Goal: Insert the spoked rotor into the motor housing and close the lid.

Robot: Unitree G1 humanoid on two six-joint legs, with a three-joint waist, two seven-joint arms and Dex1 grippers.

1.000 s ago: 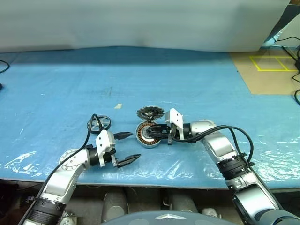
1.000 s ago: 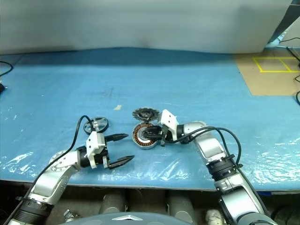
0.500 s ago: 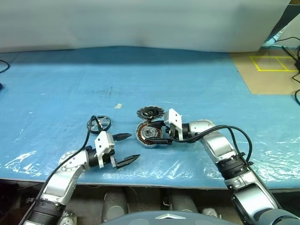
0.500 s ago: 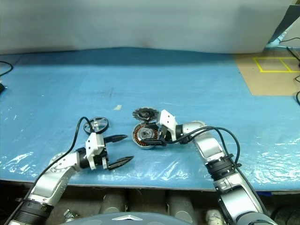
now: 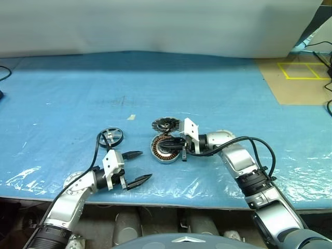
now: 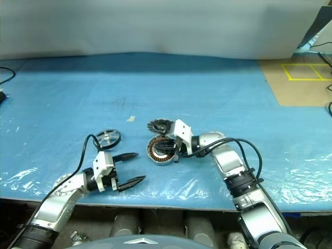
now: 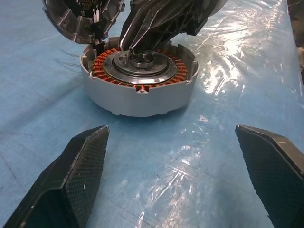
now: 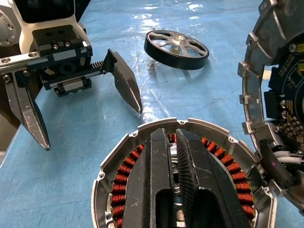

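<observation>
A blue plastic-covered surface (image 5: 218, 98) fills the frame below a white wall (image 5: 155, 26); at centre, the right gripper (image 5: 167, 144), fingers together, reaches over the motor housing (image 5: 165, 151), the left gripper (image 5: 140, 166) spread wide at lower left.

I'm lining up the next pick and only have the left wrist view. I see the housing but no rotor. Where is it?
Observer: The rotor lies flat on the blue sheet, to the robot's left of the housing and apart from it.
Operator: Is anything touching it?
Observer: No. The left gripper is open, nearer the robot than the rotor, and holds nothing.
Operator: And the right gripper over the housing?
Observer: The right gripper is shut, its fingers pressed together over the housing's centre.
</observation>
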